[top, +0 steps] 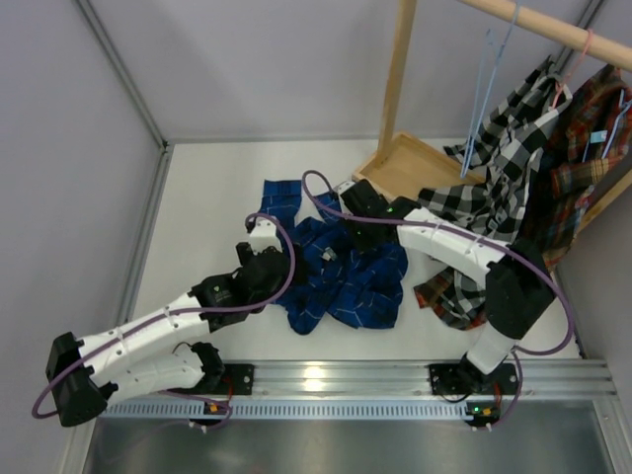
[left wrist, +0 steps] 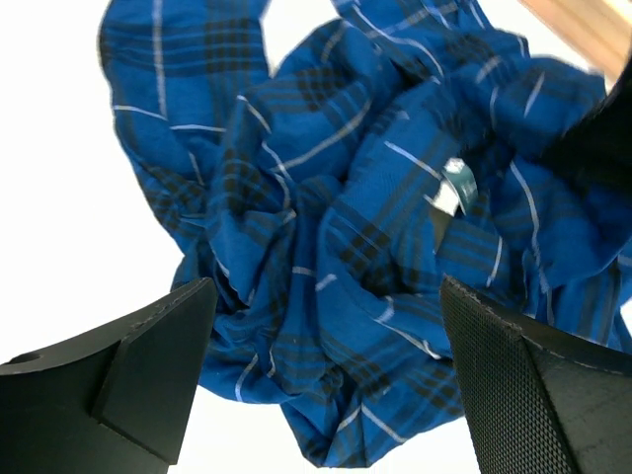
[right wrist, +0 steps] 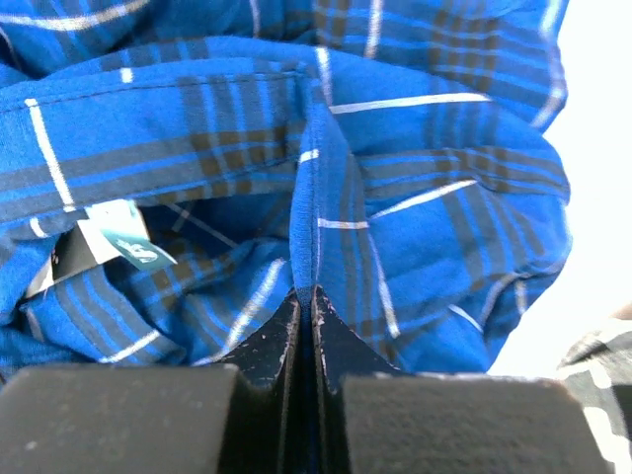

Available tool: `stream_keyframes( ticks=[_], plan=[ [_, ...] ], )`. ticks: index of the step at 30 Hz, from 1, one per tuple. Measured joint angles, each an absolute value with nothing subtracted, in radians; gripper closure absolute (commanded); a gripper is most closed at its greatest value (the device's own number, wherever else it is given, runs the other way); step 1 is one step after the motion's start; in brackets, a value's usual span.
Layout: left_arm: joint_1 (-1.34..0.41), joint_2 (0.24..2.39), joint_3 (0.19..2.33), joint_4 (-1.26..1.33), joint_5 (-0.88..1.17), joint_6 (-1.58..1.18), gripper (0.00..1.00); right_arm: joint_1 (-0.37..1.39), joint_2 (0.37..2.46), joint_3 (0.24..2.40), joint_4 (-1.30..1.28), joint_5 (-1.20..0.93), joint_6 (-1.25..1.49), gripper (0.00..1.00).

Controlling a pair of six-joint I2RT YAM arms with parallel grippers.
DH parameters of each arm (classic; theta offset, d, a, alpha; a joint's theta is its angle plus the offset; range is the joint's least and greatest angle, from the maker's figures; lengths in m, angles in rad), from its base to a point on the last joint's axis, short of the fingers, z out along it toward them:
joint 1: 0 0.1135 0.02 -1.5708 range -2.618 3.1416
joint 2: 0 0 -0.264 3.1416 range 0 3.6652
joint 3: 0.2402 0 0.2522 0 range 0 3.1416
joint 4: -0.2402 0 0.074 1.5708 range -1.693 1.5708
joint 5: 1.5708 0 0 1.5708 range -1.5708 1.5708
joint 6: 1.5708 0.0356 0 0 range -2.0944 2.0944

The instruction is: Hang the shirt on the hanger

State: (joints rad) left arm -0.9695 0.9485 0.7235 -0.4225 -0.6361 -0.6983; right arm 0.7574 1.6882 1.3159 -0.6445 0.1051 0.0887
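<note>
Although the right gripper point(top: 346, 225) has a hold on it, the shirt point(top: 346, 281) lies in a crumpled heap on the white worktop point(top: 207, 197) in the overhead view, between the two arms. The hanger point(top: 481, 109) hangs on the wooden rail point(top: 553, 25) at the far right, well apart from the shirt, next to a black-and-white checked shirt point(top: 504, 148) and a red-brown plaid one point(top: 592, 148). Nothing of the blue shirt is on the hanger yet. The left gripper point(top: 281, 269) sits at the heap's left edge.

In the left wrist view, the left gripper point(left wrist: 328, 286) stands spread wide and holds nothing. Its two dark fingers frame the bunched cloth point(left wrist: 326, 197) beyond them without closing on it. A small label point(left wrist: 459, 183) shows among the folds, which suggests the collar area faces up.

In the right wrist view, the right gripper point(right wrist: 306, 296) is pressed together, with a raised ridge of the plaid cloth point(right wrist: 395, 197) running straight into its tips. It appears to be pinching that fold, near the label point(right wrist: 123, 237).

By my judgement the task is at its very start. One pinch is made, but the shirt is neither lifted nor spread out. What remains is raising it, opening out the neck or shoulders, getting the hanger to it and threading the hanger's two ends into the shoulders.
</note>
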Motion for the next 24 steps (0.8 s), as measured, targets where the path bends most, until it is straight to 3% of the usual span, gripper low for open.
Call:
stream_keyframes(
  ticks=[3, 10, 15, 22, 24],
  plan=[
    [-0.97, 0.949, 0.724, -0.419, -0.598, -0.658, 0.02, 0.759, 1.61, 1.312, -0.638, 0.14, 0.09, 1.0],
    [-0.963, 0.954, 0.775, -0.364, -0.507, -0.522, 0.02, 0.762, 1.152, 1.211, -0.556, 0.175, 0.09, 1.0],
    [-0.924, 1.034, 0.902, -0.273, -0.353, -0.449, 0.02, 0.762, 0.936, 1.12, -0.505, 0.18, 0.089, 1.0],
    [-0.896, 1.19, 0.979, -0.143, -0.133, -0.493, 0.08, 0.763, 0.761, 0.928, -0.432, 0.18, 0.088, 1.0],
    [-0.896, 1.229, 0.986, -0.141, -0.105, -0.529, 0.16, 0.763, 0.737, 0.913, -0.425, 0.187, 0.086, 1.0]
  ],
)
